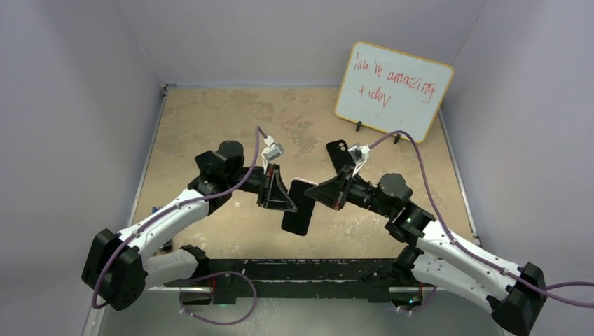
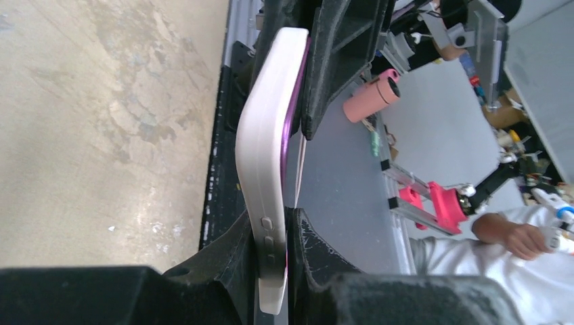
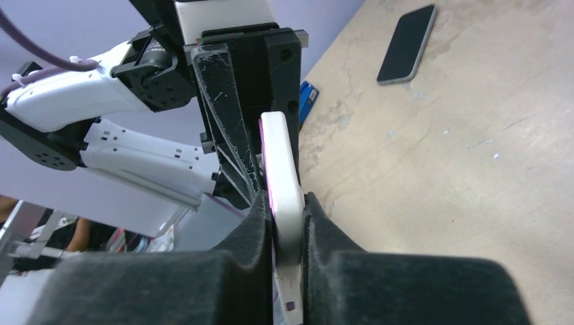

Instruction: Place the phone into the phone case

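Note:
A white phone case (image 1: 298,217) hangs in the air above the middle of the table, held between both arms. From above its upward face is dark like a screen. A purple rim shows inside the case's edge (image 2: 264,149), so the phone appears to sit in it. My left gripper (image 2: 274,217) is shut on the end with the side buttons and stands at the case's left (image 1: 288,201). From the opposite side my right gripper (image 3: 285,203) is shut on the case's (image 3: 281,169) other end, to the right in the top view (image 1: 316,193).
A second dark phone (image 1: 341,155) lies flat on the tan table behind the grippers and also shows far off (image 3: 406,44). A whiteboard (image 1: 392,91) with red writing leans at the back right. A small blue object (image 3: 308,101) lies by the table's left edge.

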{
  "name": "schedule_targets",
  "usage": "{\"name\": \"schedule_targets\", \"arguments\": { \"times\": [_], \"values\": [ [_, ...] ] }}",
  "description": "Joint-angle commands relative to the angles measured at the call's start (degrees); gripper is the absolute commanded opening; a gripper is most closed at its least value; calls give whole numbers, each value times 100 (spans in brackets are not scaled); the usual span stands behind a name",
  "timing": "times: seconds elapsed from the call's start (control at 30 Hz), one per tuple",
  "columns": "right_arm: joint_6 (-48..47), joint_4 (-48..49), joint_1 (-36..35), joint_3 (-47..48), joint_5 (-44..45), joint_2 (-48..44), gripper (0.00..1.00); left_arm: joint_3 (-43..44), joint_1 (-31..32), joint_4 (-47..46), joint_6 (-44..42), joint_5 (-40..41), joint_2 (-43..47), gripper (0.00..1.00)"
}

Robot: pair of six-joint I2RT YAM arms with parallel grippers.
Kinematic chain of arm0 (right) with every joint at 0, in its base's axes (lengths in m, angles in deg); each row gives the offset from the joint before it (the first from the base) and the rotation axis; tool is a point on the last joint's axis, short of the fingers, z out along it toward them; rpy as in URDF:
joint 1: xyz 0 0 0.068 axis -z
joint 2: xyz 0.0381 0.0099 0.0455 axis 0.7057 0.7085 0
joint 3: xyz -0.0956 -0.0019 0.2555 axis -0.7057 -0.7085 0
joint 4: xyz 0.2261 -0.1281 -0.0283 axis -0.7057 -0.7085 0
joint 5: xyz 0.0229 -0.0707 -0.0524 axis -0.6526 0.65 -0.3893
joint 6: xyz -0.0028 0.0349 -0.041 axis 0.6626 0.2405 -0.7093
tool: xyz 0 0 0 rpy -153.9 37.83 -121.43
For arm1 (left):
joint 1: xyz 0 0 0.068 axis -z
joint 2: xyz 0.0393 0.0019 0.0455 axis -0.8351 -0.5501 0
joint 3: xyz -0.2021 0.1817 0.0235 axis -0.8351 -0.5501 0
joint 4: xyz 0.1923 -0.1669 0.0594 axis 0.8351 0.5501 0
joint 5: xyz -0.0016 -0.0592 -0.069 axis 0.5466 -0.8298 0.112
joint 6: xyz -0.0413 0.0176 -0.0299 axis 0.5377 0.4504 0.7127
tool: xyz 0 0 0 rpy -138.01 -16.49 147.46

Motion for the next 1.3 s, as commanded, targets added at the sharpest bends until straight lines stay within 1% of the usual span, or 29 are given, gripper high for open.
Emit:
{"name": "schedule_targets", "arguments": {
  "times": [0.0, 0.07, 0.1, 0.2, 0.27, 0.3, 0.33, 0.4, 0.47, 0.57, 0.67, 0.77, 0.97, 1.0, 1.03, 1.07, 1.1, 1.13, 1.17, 1.2, 1.27],
  "values": [
    [-445, 740, -2, -193, 263, -458, 0, 430, -17, 1012, -513, 386, -482, 0],
    [-618, 842, -2, -273, 168, -487, 0, 360, -13, 878, -247, 389, -528, 0],
    [-691, 775, 0, -251, 156, -467, 0, 314, -16, 626, -136, 389, -490, 0],
    [-775, 598, -2, -185, 154, -366, 0, 289, -17, 507, -130, 439, -353, 0],
    [-688, 657, -2, -271, 159, -329, 0, 315, -21, 541, -174, 442, -309, 0],
    [-622, 745, -2, -335, 133, -304, 0, 337, -17, 577, -180, 465, -297, 5],
    [-586, 854, -2, -394, 71, -287, 0, 383, -25, 703, -181, 527, -295, 15],
    [-581, 959, -1, -442, -97, -284, 0, 421, -26, 712, -114, 518, -262, 40],
    [-596, 916, -2, -444, -227, -303, 0, 422, -34, 587, -46, 542, -122, 49],
    [-637, 803, -2, -458, -355, -330, 0, 452, -28, 481, -171, 651, 187, 55],
    [-601, 766, -2, -458, -452, -335, 0, 461, -26, 406, -390, 694, 360, 56],
    [-519, 931, -2, -484, -678, -339, 0, 430, -26, 201, -459, 616, 347, 56],
    [-259, 1244, -2, -629, -853, -269, 0, 301, -33, -306, -289, 363, 188, 55],
    [-237, 1287, -2, -642, -854, -257, 0, 301, -31, -335, -271, 341, 163, 55],
    [-217, 1307, -2, -659, -882, -255, 0, 294, -26, -394, -232, 326, 141, 52],
    [-201, 1315, -2, -670, -898, -241, 0, 284, -26, -466, -179, 284, 114, 45],
    [-189, 1310, -2, -684, -906, -235, 0, 288, -26, -519, -136, 255, 97, 34],
    [-166, 1303, -2, -693, -880, -217, 0, 298, -26, -539, -117, 258, 81, 21],
    [-145, 1287, -2, -691, -842, -208, 0, 319, -27, -530, -119, 289, 76, 9],
    [-139, 1246, -2, -671, -806, -193, 0, 341, -26, -485, -133, 362, 71, 1],
    [-130, 1184, -2, -617, -690, -174, 0, 441, -26, -231, -290, 499, 54, 0]
  ]
}}
